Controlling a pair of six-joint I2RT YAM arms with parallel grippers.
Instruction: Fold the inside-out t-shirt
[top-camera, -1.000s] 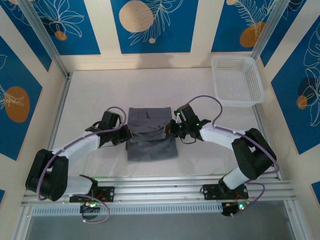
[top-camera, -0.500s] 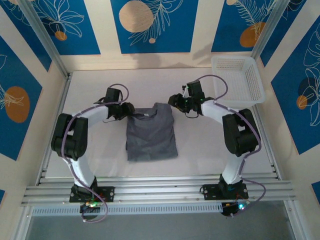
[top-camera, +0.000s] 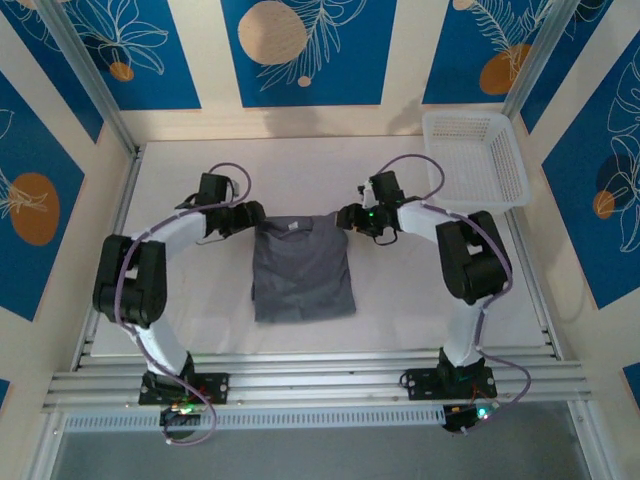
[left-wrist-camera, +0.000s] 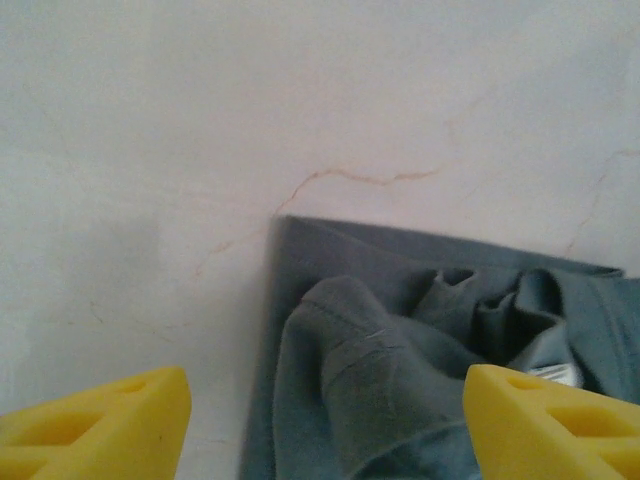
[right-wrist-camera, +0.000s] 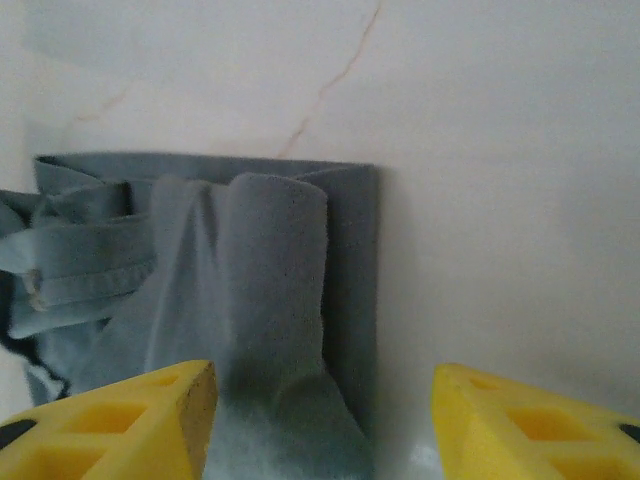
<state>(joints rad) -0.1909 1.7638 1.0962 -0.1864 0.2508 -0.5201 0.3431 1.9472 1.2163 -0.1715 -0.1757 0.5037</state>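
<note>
While both pairs of yellow jaws stand wide apart and grip nothing, the left gripper (left-wrist-camera: 320, 425) and right gripper (right-wrist-camera: 315, 425) hover at the two far corners of the t-shirt (top-camera: 300, 268), one each. It lies flat as a grey rectangle in the middle of the table (top-camera: 400, 300), probably so the next fold stays even; the basket (top-camera: 475, 160) sits well apart.

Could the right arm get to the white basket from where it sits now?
Probably yes. The right gripper is open at the t-shirt's far right corner, holding nothing, and nothing stands between it and the basket nearby on its own side.
</note>
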